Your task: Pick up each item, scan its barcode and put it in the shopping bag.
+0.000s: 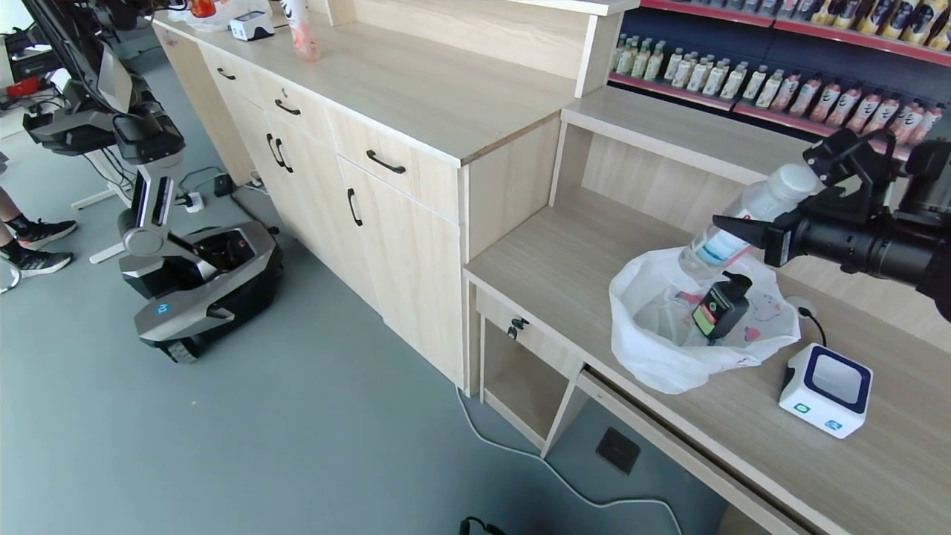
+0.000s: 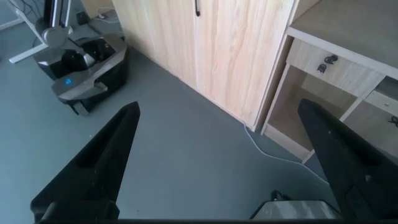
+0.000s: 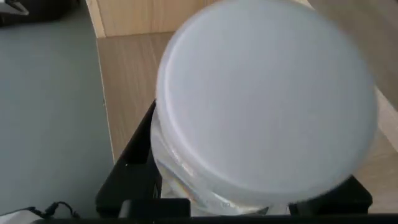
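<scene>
**Bottle held over the bag**

The right gripper [image 1: 769, 195] hung just above the bag [image 1: 646, 327], its jaws closed on a clear bottle [image 1: 712, 251] with a white cap. The bottle was tilted, with its cap up and away from the bag and its base pointing down at the bag's open mouth. The base was close over the mouth, but whether it touched the rim could not be told.

The bag, white and crumpled, sat on the table [image 1: 550, 267] with its mouth wide. Inside it a dark pump bottle [image 1: 719, 306] with a green and orange label leaned towards the bag's far side.

Just beside the bag stood the scanner [image 1: 826, 388], a white box with a dark window facing up.

The left gripper [image 2: 217, 168] was well apart from the bag, over the grey floor [image 2: 186, 143]. Its jaws were spread wide and held nothing.
</scene>
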Tool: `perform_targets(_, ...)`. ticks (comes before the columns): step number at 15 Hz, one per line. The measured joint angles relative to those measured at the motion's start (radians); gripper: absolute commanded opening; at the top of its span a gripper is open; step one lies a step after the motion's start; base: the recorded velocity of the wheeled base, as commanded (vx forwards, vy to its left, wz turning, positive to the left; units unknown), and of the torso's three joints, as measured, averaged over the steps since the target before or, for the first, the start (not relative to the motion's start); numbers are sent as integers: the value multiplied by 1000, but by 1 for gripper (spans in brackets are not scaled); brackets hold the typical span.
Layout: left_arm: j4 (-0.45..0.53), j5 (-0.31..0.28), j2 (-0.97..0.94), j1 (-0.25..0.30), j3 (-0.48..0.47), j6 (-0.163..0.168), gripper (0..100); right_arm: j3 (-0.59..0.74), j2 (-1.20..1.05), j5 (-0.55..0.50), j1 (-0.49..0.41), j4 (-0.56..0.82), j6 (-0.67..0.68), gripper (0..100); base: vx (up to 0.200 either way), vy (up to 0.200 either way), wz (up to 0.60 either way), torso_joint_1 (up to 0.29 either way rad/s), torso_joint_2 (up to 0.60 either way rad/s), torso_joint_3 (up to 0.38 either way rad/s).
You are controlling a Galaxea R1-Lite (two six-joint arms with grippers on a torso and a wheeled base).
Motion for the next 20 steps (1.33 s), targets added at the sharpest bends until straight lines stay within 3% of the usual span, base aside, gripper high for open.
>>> perform_targets(7,-1,-1,0,0,0,0,100,-27,331,-3,66,-276,73,0,0,0,0,0,0,0)
perform_targets(13,-1,-1,0,0,0,0,100,-170,513,-3,70,-287,76,0,0,0,0,0,0,0)
perform_targets(20,-1,-1,0,0,0,0,100,-192,614,-1,55,-296,84,0,0,0,0,0,0,0)
